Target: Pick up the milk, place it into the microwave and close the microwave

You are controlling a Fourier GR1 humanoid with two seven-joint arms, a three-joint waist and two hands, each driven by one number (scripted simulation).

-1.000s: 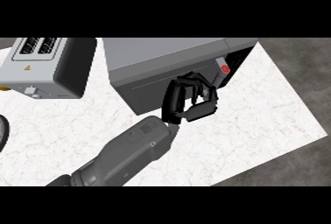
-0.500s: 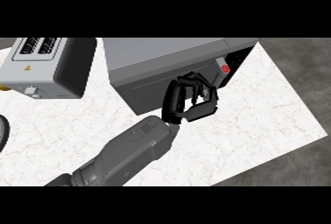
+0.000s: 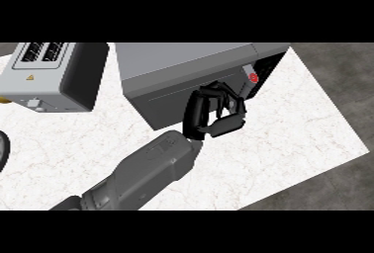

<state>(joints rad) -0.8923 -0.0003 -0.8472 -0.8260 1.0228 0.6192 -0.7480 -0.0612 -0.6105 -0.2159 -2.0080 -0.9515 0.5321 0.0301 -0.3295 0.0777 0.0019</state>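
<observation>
Robot hand (image 3: 216,112) curled against microwave (image 3: 186,74)

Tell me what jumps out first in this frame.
A black hand on a grey forearm at centre, fingers curled against the front of the grey microwave. Which hand it is I cannot tell. A red button shows on the microwave's right side, and a toaster sits at upper left on the white counter. No milk is visible.

Toaster (image 3: 51,74), grey, two slots, warning label: far left of robot hand (image 3: 214,112), on white marbled worktop (image 3: 292,128); dark floor (image 3: 336,59) beyond.
</observation>
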